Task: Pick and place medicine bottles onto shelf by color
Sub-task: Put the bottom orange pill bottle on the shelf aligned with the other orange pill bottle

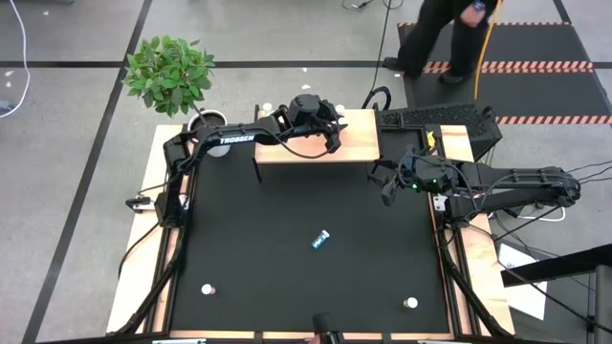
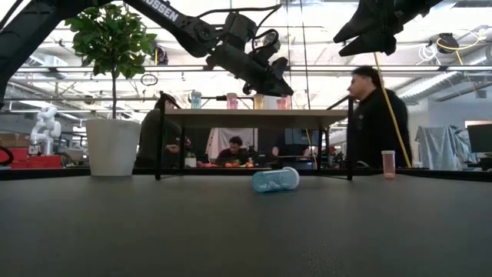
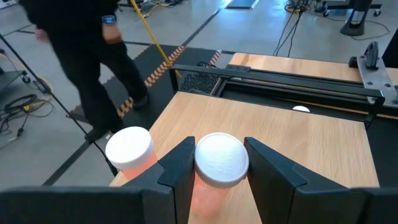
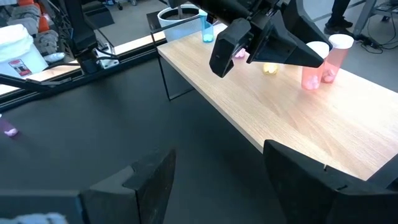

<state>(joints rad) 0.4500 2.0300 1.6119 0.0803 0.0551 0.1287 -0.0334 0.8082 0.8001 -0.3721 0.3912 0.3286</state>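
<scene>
Standing at the far edge of the black table (image 1: 287, 287), the wooden shelf (image 1: 359, 143) already carries several bottles as the left arm reaches over its top. The left gripper (image 3: 216, 177) has its fingers closed around a white-capped pink bottle (image 3: 219, 163), held upright on the shelf just beside a second pink bottle (image 3: 130, 149), so the placing step appears to be in hand, pink going next to pink. The next move, by this reading, calls for parting the fingers and lifting straight up without knocking the neighbour (the two caps sit close together). The right gripper (image 4: 217, 177) hangs with fingers spread and empty above the table's right side, near the shelf's end. Remaining work lies on the table: a blue bottle (image 1: 320, 240) on its side near the middle, one small bottle (image 1: 207, 289) toward the near left corner, and another (image 1: 411, 304) toward the near right.
</scene>
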